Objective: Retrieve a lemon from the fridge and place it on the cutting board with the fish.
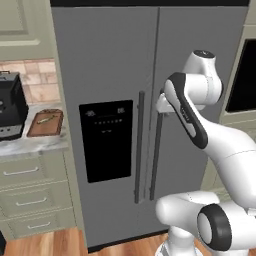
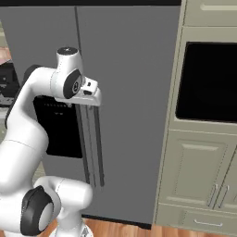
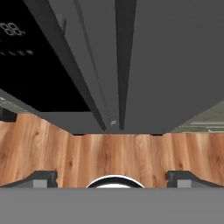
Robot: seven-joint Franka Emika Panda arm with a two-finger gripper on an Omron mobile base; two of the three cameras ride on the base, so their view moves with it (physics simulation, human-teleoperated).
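My own forearm covered the upper part of the right door handle point(image 1: 156, 155) at centre right of the left base view. The fridge point(image 1: 115, 65) ran past the top edge there, and both doors were closed, hiding the inside. The coffee machine point(image 1: 10, 107) was cut by the left edge. On the cutting board point(image 1: 46, 124), the fish point(image 1: 46, 119) was too small to make out.
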